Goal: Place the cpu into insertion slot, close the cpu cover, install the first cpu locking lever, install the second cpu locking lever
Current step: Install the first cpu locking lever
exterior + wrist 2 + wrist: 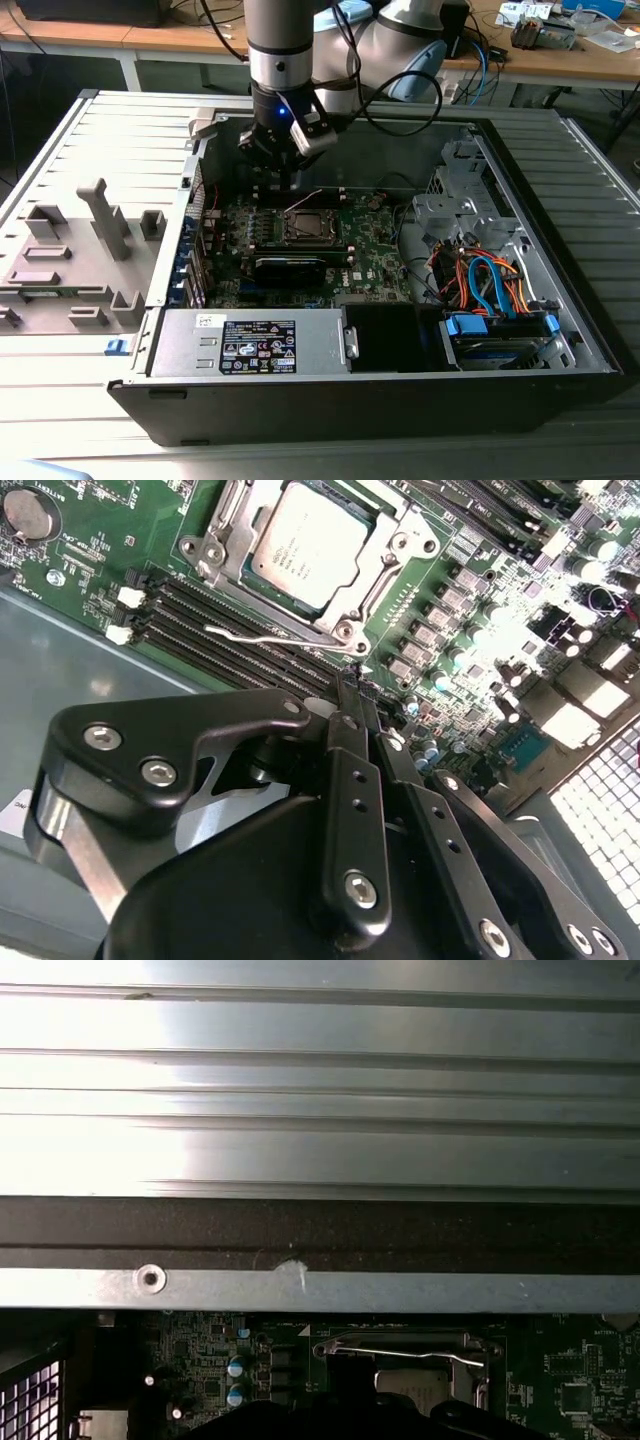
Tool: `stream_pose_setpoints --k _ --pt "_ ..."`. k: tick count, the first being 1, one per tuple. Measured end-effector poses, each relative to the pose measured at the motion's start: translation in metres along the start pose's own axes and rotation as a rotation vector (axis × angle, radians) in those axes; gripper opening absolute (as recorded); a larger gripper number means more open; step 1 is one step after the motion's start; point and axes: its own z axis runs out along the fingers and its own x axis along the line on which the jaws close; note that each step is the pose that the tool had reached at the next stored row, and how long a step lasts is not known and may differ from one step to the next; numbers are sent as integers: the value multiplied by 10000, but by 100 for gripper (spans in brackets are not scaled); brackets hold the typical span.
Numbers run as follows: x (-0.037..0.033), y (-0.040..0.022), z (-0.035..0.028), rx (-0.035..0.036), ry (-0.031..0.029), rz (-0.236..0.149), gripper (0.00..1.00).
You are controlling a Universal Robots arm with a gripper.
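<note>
Second wrist view shows us the cpu (305, 545) seated in the insertion slot (395, 550), cover and levers apparently undone; our fingers (352, 705), pressed together and empty, hover at its six o'clock.

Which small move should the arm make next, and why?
Probably ease the pincer down to the locking lever: the cpu already lies under the cpu cover, and the lever's wire appears unlatched just ahead of the tips.
</note>
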Motion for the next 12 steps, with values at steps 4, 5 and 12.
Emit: stream_pose_setpoints --k 4,5,12 --pt "0 0 9 0 0 0 11" --pt "0 0 12 0 0 -1 11" --pt "0 0 33 0 0 -1 11"
